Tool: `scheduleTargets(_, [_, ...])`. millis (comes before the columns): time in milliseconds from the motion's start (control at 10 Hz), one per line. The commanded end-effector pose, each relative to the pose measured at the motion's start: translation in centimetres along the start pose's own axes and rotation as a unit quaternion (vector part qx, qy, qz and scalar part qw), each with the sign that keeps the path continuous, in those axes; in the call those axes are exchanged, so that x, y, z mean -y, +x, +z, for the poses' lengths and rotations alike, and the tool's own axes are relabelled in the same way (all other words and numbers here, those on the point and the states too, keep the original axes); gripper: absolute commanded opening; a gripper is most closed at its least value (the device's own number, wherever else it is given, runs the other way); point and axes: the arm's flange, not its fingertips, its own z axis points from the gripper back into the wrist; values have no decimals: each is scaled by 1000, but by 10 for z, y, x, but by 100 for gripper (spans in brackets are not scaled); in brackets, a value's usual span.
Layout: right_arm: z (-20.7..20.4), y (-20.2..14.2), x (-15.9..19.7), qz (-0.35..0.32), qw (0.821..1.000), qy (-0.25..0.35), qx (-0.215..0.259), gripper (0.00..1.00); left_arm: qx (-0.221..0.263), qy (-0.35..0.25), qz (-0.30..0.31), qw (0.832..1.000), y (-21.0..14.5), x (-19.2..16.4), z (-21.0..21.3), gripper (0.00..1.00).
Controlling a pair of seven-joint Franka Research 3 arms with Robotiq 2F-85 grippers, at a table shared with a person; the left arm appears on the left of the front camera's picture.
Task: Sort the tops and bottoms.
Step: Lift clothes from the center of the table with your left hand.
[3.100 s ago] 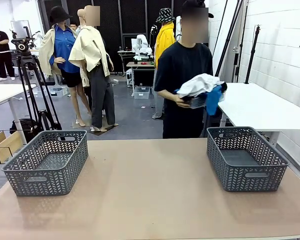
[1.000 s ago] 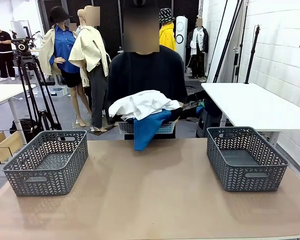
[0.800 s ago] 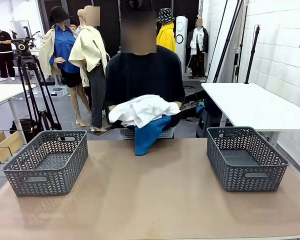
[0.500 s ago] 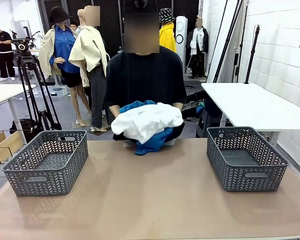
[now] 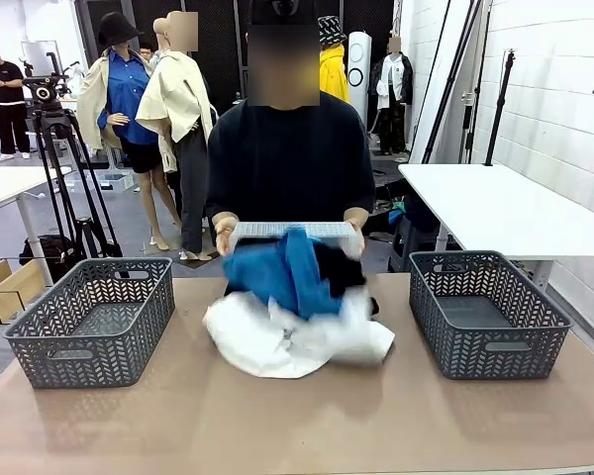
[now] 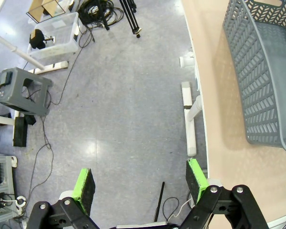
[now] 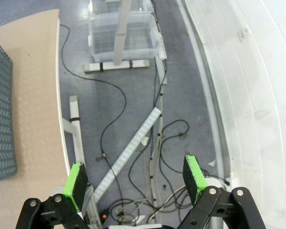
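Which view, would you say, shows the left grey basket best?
Front view: the left basket sits whole, empty, on the table. Left wrist view catches part of its wall from above; right wrist view sees the other basket.

The front camera faces the person (image 5: 292,158) across the table (image 5: 307,426), close in. From high, wrist cameras look down past the left pincer (image 6: 139,171) and right pincer (image 7: 134,164) to the floor (image 6: 124,105), sharing the left basket (image 6: 262,71) and right basket (image 7: 0,109) with the front.
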Motion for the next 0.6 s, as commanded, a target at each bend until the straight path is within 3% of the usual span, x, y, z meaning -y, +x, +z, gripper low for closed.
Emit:
scheduleTargets(0, [-3, 0, 2, -2, 1000, 1, -2, 100, -4, 3, -2, 1000, -2, -2, -1, 100])
scheduleTargets(500, [-3, 0, 2, -2, 1000, 1, -2, 100, -4, 3, -2, 1000, -2, -2, -1, 100])
